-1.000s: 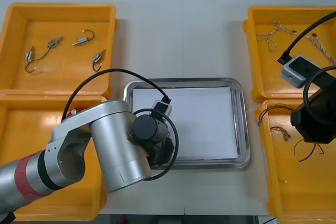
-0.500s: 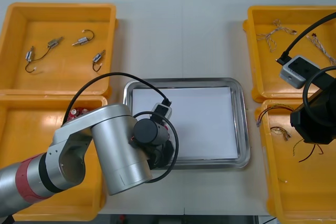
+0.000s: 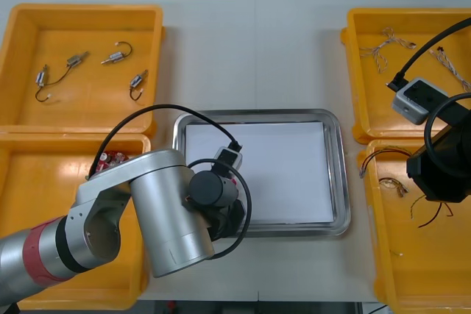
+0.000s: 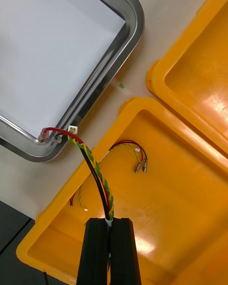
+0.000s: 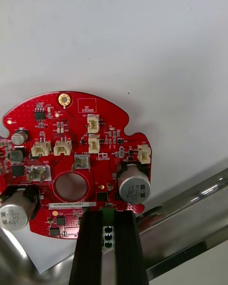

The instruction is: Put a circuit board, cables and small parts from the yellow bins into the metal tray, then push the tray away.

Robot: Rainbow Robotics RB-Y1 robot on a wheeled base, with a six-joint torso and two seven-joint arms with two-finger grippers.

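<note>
Over the metal tray (image 3: 340,174), just inside its near-left corner, the left gripper (image 5: 108,213) pinched a round red circuit board (image 5: 102,171) by its edge, held flat above the white liner (image 5: 142,38). To do this step well, I judged, it should lower the board until it rested level, clear of the shiny rim, and only then let go (a drop from height might skid it). The right gripper (image 4: 110,221) was clenched on a red and yellow cable (image 4: 97,168) above the near right bin (image 4: 180,209), where more cables (image 4: 135,154) lay. The far left bin (image 3: 81,12) held four small metal parts (image 3: 77,58). The far right bin (image 3: 368,20) held thin cables (image 3: 383,45).
</note>
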